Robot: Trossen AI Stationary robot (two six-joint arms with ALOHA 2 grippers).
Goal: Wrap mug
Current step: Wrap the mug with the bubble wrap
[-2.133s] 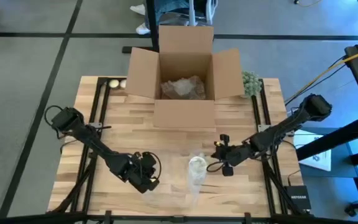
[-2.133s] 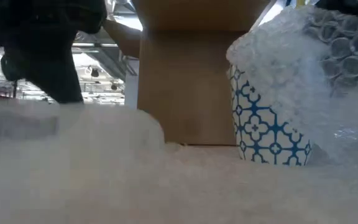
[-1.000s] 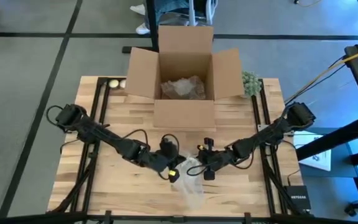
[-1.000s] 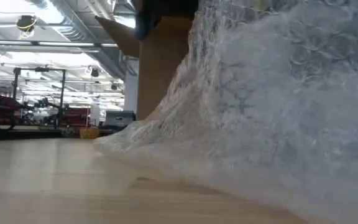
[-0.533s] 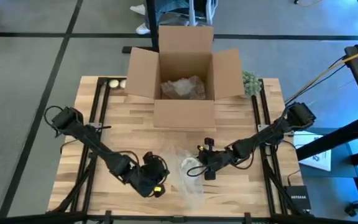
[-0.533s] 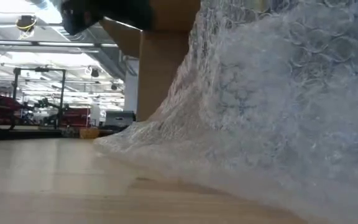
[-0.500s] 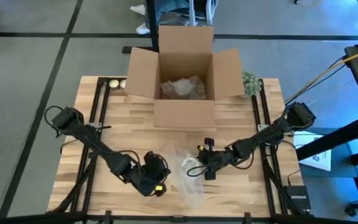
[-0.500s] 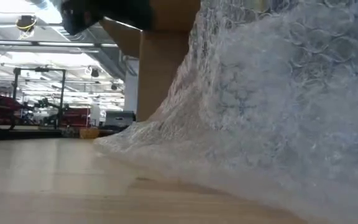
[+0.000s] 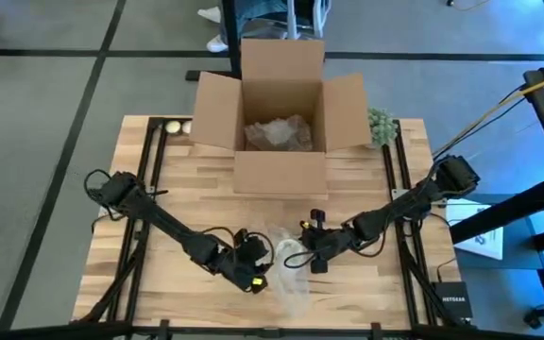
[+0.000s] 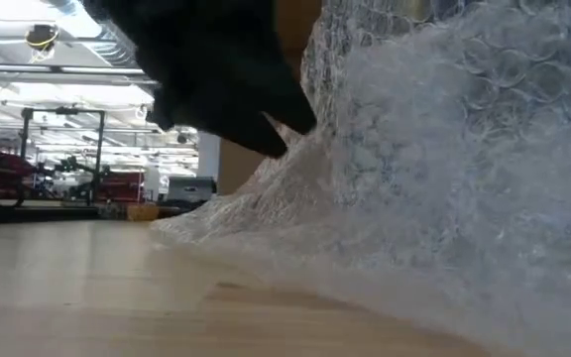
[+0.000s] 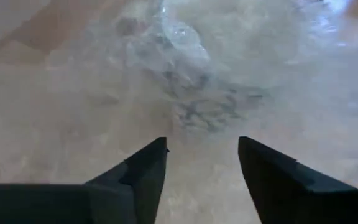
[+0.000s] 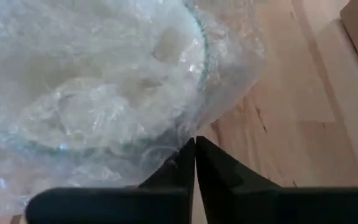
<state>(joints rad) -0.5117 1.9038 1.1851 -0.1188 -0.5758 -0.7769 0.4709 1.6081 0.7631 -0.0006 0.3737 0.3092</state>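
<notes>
On the left of the wooden tabletop point(image 9: 168, 189), the left arm reaches in from the far-left corner across the boards. Its left hand point(image 9: 256, 267) sits low over the tabletop, just beside the left edge of the bubble wrap point(image 9: 291, 279). In the left wrist view, the two dark fingers point(image 11: 146, 169) stand clearly apart with bare wood and the wrap's hem showing between them, so this hand is spread and holds nothing.

In the middle, toward the near edge, the mug point(image 9: 296, 253) stands upright under the clear bubble wrap, which is draped over it and trails toward the near edge of the tabletop. In the low view the wrap point(image 10: 444, 178) fills the right side, with the dark left hand point(image 10: 226, 89) against its slope.

Behind the mug, at the far edge, an open cardboard box point(image 9: 280, 109) holds crumpled packing material.

To the right, the right hand point(image 9: 307, 247) rests against the mug's right side. In the right wrist view, its fingers point(image 12: 188, 163) are pressed together, pinching the edge of the wrap beside the mug's rim point(image 12: 201, 56).
</notes>
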